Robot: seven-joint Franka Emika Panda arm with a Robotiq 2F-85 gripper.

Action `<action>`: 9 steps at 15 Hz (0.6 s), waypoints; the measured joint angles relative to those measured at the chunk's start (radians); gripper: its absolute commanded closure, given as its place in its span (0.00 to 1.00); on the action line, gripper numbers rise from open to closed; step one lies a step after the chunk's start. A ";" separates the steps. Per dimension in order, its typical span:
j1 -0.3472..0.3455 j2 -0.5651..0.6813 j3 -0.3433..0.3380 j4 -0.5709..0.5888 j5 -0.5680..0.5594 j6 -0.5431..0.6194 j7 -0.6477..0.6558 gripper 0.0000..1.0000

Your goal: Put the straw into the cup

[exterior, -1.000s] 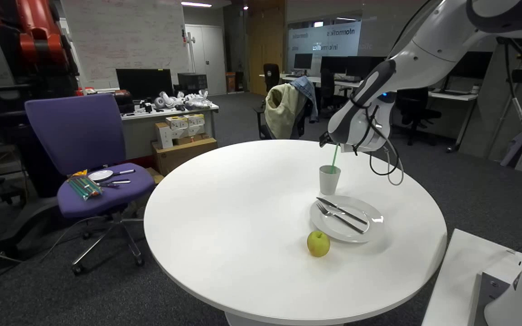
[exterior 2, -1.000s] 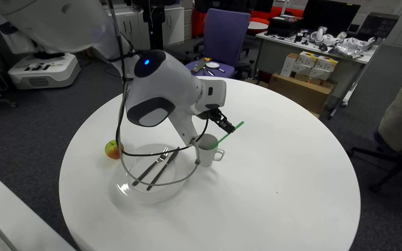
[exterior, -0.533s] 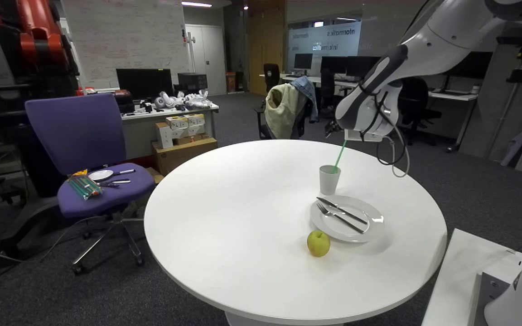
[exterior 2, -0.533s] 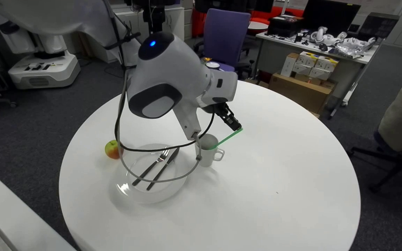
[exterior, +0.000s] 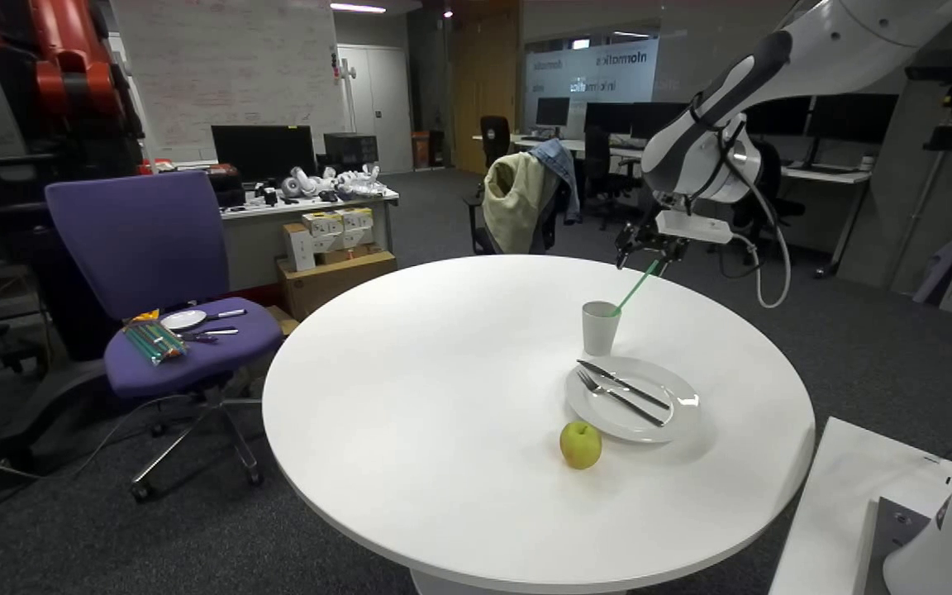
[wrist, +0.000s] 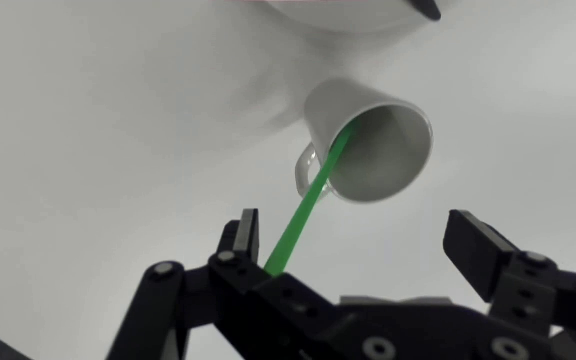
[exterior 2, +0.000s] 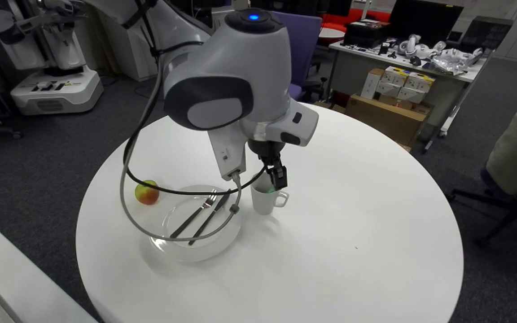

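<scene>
The white cup [exterior: 600, 332] stands upright on the table; it also shows in an exterior view [exterior 2: 263, 202] and in the wrist view [wrist: 378, 160]. The green straw [exterior: 636, 287] has its lower end inside the cup and leans over the rim on the handle side, in the wrist view [wrist: 308, 202]. Its upper end is hidden behind a gripper finger. My gripper [wrist: 353, 227] is open, above and beside the cup, its jaws wide apart. The straw passes close by the left finger [wrist: 247, 232]; I cannot tell if they touch. In an exterior view the gripper [exterior 2: 280, 185] hides most of the straw [exterior 2: 271, 190].
A white plate [exterior: 685, 402] with a fork [exterior: 621, 398] and a knife [exterior: 625, 384] lies close to the cup. An apple [exterior: 581, 445] sits beside the plate. A cable loop [exterior 2: 186, 239] hangs from the arm over the plate. A purple chair [exterior: 145, 240] stands beyond the round table [exterior: 410, 397].
The arm has moved and its hand has turned so the fingers point more downward. In an exterior view the straw's top has swung right and leans more. The cup has not moved.
</scene>
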 measured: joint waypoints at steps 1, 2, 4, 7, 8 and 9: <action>-0.004 -0.013 -0.008 0.009 -0.034 -0.080 0.029 0.00; 0.011 -0.025 -0.038 0.023 -0.067 -0.162 0.062 0.00; 0.059 -0.048 -0.120 0.068 -0.146 -0.321 0.136 0.00; 0.096 -0.081 -0.198 0.158 -0.219 -0.524 0.204 0.00; 0.101 -0.090 -0.212 0.186 -0.231 -0.578 0.214 0.00; 0.107 -0.099 -0.225 0.210 -0.242 -0.624 0.221 0.00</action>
